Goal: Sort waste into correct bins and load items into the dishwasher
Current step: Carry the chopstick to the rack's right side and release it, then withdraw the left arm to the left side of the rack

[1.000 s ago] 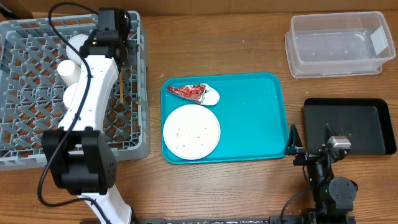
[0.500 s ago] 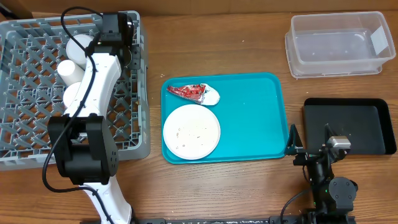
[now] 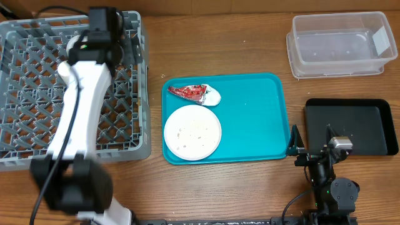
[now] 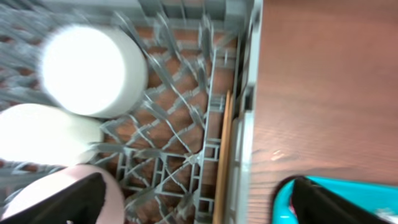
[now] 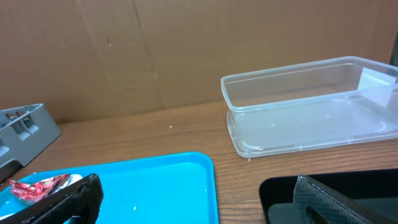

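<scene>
The left gripper [image 4: 193, 205] holds its jaws spread wide and empty, pointing down into the lattice-bottomed grey plastic rack [image 3: 25, 94] left of the teal tray [image 3: 256, 119]. Its white arm [image 3: 81, 119] stretches across the rack. Beneath sit a round white cup [image 4: 93, 70] and wooden chopsticks [image 4: 222, 155] along the rack's wall nearest the teal tray. The right gripper [image 5: 196, 205], jaws open too, sits low at the tray's right edge. On the tray lie a round white plate [image 3: 192, 131] and a crumpled red foil wrapper [image 3: 189, 92].

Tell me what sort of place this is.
Probably a lab bench staged as a dish-clearing station, not a real kitchen: a grey dish rack, a teal tray with a used white plate, and a clear tub sit on a wooden table against a cardboard backdrop.
</scene>
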Controlling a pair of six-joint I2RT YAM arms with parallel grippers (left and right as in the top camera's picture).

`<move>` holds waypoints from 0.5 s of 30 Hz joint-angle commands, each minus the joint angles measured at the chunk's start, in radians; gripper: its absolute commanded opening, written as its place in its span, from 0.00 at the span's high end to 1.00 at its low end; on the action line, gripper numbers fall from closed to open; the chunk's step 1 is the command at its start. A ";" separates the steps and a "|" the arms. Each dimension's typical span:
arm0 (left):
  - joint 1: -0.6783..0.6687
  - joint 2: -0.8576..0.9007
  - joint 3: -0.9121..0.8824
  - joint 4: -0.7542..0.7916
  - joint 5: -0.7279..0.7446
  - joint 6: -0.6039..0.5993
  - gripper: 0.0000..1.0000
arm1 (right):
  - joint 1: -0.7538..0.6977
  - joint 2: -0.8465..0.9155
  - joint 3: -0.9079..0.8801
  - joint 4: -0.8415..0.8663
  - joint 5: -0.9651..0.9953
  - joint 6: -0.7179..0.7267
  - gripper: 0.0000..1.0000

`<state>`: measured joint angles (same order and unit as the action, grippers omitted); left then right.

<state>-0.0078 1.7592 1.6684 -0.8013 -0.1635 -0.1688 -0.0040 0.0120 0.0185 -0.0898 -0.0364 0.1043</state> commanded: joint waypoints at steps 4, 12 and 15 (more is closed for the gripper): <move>0.067 -0.253 0.003 -0.040 0.004 -0.173 0.00 | 0.003 -0.002 -0.010 0.006 0.009 0.003 0.00; 0.139 -0.355 0.003 -0.298 0.026 -0.330 0.00 | 0.003 -0.002 -0.010 0.006 0.009 0.003 0.00; 0.153 -0.349 0.003 -0.355 0.014 -0.415 0.00 | 0.003 -0.002 -0.010 0.006 0.009 0.003 0.00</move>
<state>0.1272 1.4063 1.6684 -1.1255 -0.1528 -0.4492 -0.0040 0.0120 0.0185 -0.0902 -0.0364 0.1043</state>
